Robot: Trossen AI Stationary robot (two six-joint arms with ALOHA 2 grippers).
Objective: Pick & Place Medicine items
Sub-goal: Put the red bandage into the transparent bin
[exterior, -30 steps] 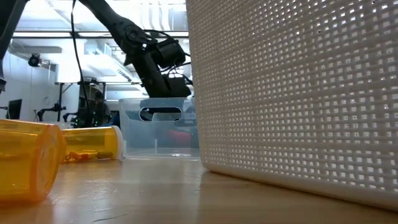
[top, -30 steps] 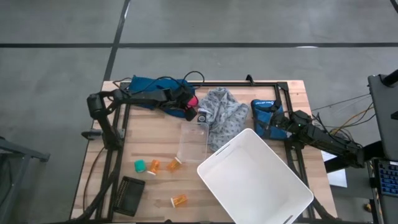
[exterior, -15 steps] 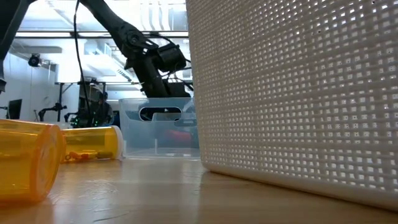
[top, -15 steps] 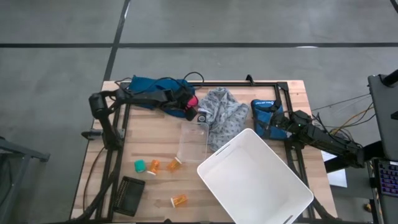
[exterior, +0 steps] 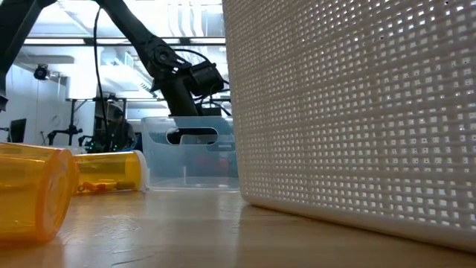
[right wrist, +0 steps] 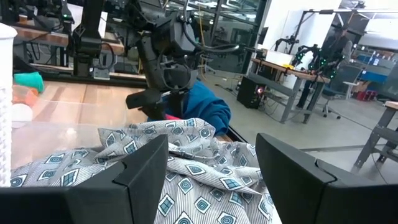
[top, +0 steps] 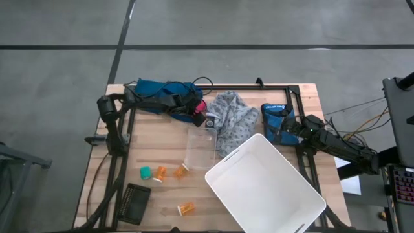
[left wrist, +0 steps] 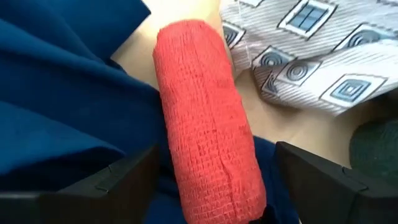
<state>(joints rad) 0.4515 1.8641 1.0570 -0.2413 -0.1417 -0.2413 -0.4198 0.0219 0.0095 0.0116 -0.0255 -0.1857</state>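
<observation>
Three orange pill bottles point(top: 160, 173), point(top: 181, 171), point(top: 186, 208) lie on their sides on the wooden table's near left part. In the low view two of them point(exterior: 33, 190), point(exterior: 111, 173) show close up. My left gripper point(top: 199, 111) is open at the far side of the table. It slants down over a red bandage roll point(left wrist: 208, 118), with one finger on either side of the roll and apart from it. The roll lies on the edge of the blue cloth point(top: 162, 90). My right gripper point(right wrist: 214, 180) waits open at the right edge, level, facing the grey patterned cloth point(top: 233, 120).
A white perforated basket point(top: 265, 188) fills the near right. A clear plastic container point(top: 200, 149) stands mid-table between the bottles and the grey cloth. A green cap point(top: 145, 172) and a black ribbed item point(top: 136, 202) lie by the bottles. A blue pouch point(top: 275, 116) sits by my right gripper.
My left gripper has sunk a little toward the red roll, staying open. Nothing else has moved.
</observation>
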